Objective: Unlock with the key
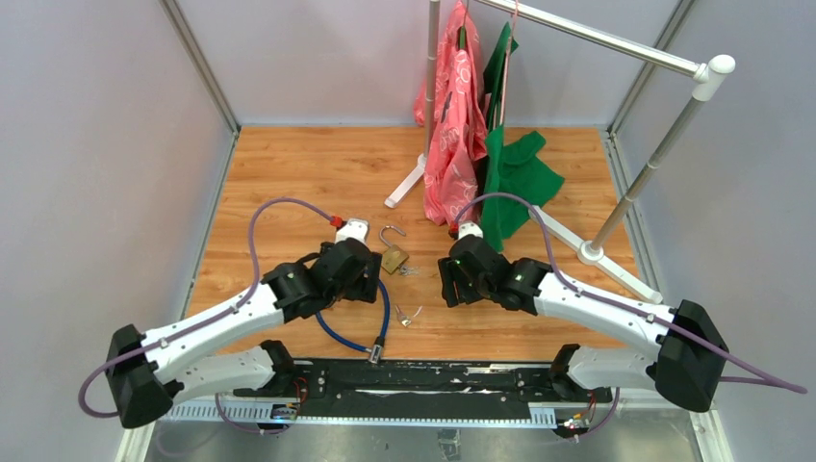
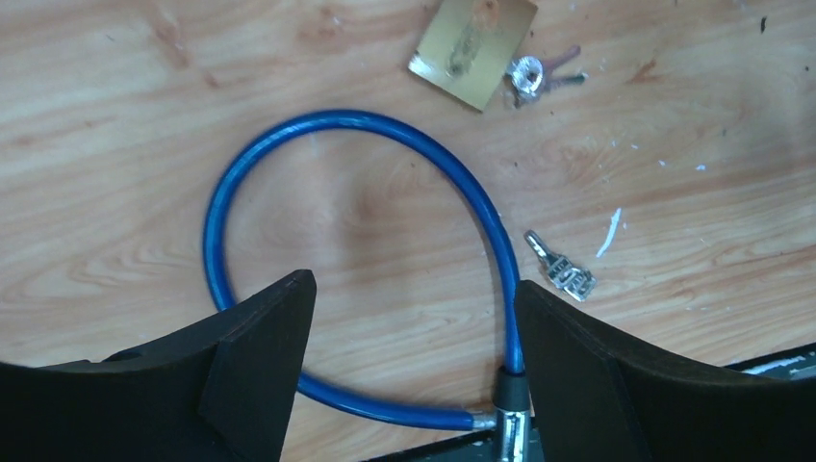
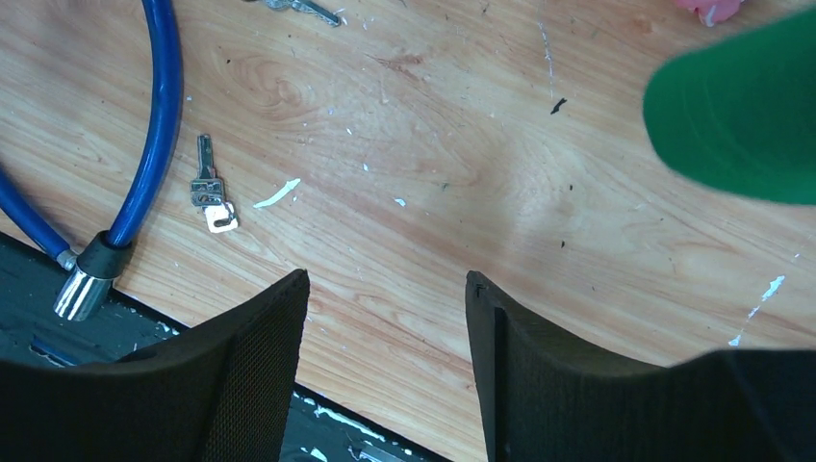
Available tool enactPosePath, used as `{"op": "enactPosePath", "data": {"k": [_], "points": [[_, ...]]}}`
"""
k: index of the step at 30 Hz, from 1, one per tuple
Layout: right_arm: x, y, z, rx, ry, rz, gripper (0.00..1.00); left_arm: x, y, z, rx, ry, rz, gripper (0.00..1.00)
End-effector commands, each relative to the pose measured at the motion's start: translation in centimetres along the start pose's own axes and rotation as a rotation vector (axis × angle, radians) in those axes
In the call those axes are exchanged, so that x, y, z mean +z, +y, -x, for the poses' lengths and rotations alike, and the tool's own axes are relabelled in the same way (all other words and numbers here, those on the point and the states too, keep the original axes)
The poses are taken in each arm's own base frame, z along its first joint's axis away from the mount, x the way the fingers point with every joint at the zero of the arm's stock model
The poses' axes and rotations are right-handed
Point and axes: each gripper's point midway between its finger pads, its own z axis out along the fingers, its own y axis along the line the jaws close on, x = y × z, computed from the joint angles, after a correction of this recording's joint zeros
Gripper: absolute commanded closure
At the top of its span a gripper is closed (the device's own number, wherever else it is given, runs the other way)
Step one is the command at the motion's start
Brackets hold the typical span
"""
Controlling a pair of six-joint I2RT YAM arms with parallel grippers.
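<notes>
Brass padlock (image 1: pixel 394 258) (lying open) touches some keys (image 2: pixel 541 79).

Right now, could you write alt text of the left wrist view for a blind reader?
A blue cable lock lies looped on the wooden table, framed by the open dark fingers of the left hand. A brass padlock with a bunch of keys beside it is at the top; two small keys lie right of the cable.
</notes>
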Motion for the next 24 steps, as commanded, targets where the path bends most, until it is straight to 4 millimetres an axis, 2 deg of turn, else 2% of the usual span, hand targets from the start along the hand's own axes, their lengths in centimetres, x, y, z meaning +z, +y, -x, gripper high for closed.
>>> {"op": "enactPosePath", "data": {"k": [1, 8, 15, 19, 24], "points": [[-0.5, -0.3, -0.5, -0.015, 0.004, -0.020, 0.37, 0.5, -1.5, -1.1, -0.103, 0.033, 0.033, 0.21], [-1.2, -0.5, -1.0, -0.025, -0.002, -0.019, 0.37, 2.2, -2.4, -4.4, -0.100, 0.111, 0.071, 0.24], [-1.5, -0.9, -2.2, -0.023, 0.003, -0.008, 0.37, 3.7, -4.7, -6.9, -0.077, 0.174, 0.050, 0.28], [-1.6, -1.0, -2.4, -0.014, 0.004, -0.010, 0.37, 4.7, -4.6, -8.2, -0.072, 0.205, 0.106, 0.37], [-1.6, -0.9, -2.6, -0.007, 0.004, -0.009, 0.37, 5.9, -5.0, -9.8, -0.069, 0.234, 0.125, 0.41]]}}
